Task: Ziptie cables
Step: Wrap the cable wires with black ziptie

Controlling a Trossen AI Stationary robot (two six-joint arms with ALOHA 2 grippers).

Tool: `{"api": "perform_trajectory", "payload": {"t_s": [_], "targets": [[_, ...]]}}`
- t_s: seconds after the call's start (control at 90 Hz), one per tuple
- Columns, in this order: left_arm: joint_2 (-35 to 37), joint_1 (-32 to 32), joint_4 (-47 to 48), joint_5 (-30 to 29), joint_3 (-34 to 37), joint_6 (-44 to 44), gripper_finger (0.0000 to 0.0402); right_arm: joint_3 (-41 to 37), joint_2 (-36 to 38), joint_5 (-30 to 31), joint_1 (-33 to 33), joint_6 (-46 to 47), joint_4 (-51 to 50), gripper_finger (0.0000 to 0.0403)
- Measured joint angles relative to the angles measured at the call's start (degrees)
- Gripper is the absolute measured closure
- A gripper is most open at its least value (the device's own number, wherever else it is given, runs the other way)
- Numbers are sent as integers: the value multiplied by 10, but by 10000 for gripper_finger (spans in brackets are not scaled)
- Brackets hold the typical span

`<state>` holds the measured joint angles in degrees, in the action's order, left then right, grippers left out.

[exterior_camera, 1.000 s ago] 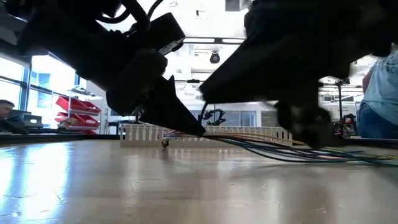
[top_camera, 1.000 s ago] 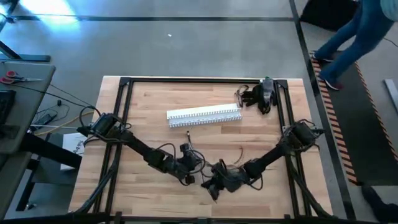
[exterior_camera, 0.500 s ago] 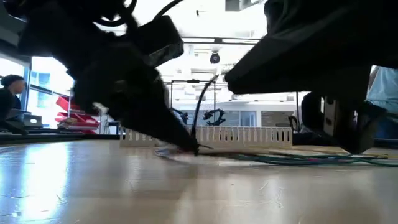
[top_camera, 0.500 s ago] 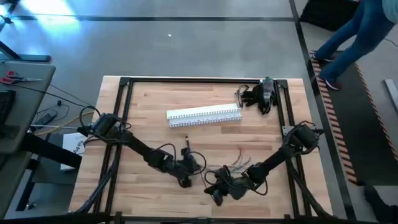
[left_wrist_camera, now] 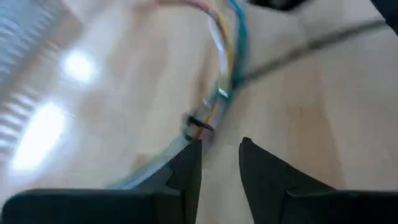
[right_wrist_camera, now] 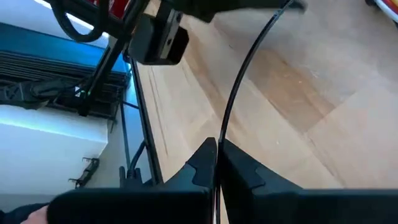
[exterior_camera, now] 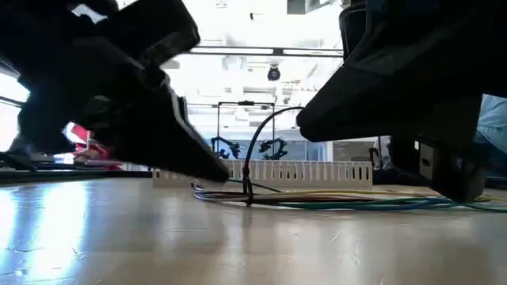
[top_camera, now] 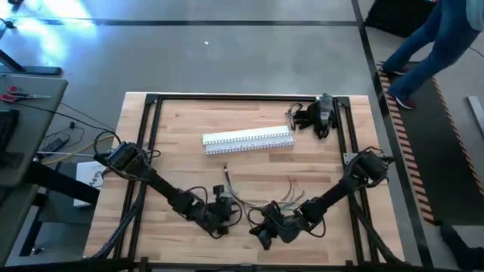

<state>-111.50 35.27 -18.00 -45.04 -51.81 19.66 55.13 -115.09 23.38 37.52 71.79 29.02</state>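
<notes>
wooden counter (top_camera: 174, 151) is carrying the cables (exterior_camera: 333, 203), lying bunched near its middle with a zip tie (left_wrist_camera: 199, 123) already looped around them. right hand (right_wrist_camera: 216, 163) is pinching the tie's tail (right_wrist_camera: 245, 68), likely to pull it tight; left hand (left_wrist_camera: 219, 163) is hovering slightly parted, empty, just beside the bundle.

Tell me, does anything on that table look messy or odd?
Only the cables: their far ends fan out loose, and the zip tie's tail arcs up off the bundle. The right fingers pinch that tail. Nothing looks spilled or broken.
</notes>
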Motion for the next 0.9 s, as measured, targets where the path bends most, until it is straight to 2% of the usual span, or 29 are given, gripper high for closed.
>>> {"api": "perform_trajectory", "payload": {"t_s": [0.089, 0.222, 0.478, 0.744, 0.9], "targets": [[0, 6, -22, -35, 0, -9, 312, 0, 0, 0, 0, 0, 2, 403], [-2, -14, -23, 12, 0, -8, 321, 0, 0, 0, -1, -2, 6, 403], [-26, -47, -58, 65, 0, -50, 348, 0, 0, -1, -1, -9, 20, 403], [-32, -51, -61, 58, 0, -49, 393, 0, 0, 0, -1, -14, 19, 403], [-32, -51, -60, 58, 0, -50, 399, 0, 0, -21, -1, -38, 20, 402]]}}
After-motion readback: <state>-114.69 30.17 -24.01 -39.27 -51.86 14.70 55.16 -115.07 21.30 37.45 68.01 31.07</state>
